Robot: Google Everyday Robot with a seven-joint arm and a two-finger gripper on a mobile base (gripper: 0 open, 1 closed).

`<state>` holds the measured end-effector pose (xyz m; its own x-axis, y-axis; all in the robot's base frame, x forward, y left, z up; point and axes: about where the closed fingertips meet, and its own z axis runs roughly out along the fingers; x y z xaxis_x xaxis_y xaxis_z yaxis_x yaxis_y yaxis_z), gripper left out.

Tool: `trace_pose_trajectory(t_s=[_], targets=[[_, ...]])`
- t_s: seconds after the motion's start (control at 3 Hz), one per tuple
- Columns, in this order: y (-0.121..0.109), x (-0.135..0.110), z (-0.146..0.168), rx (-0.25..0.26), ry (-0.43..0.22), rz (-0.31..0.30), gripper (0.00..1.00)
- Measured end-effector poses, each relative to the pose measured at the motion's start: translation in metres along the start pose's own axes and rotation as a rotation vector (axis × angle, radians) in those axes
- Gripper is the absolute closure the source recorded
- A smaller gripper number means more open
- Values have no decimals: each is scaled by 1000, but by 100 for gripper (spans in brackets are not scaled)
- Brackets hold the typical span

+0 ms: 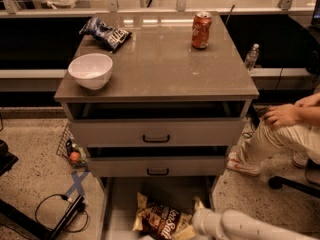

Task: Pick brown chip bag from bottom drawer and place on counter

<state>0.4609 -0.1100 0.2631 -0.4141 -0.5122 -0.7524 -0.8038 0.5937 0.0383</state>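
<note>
The brown chip bag (159,219) lies crumpled on the floor of the open bottom drawer (120,204), near its front middle. My white arm comes in low from the bottom right. The gripper (193,219) is inside the drawer at the bag's right edge, touching or just beside it. The counter (160,74) is the glossy grey-brown top of the cabinet, well above the gripper.
On the counter stand a white bowl (91,70), a dark blue chip bag (106,33) and a red soda can (201,30). The two upper drawers are slightly open. A seated person (285,129) is close on the right. Cables (60,209) lie on the floor at left.
</note>
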Motion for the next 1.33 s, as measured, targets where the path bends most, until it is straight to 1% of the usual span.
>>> trace_pose_trajectory(t_s=[0.33, 0.67, 1.0, 1.33], targets=[[19, 40, 28, -8, -15, 68, 0], [29, 47, 35, -21, -16, 86, 0], [42, 34, 56, -86, -23, 57, 0], [65, 11, 88, -189, -38, 4, 0]])
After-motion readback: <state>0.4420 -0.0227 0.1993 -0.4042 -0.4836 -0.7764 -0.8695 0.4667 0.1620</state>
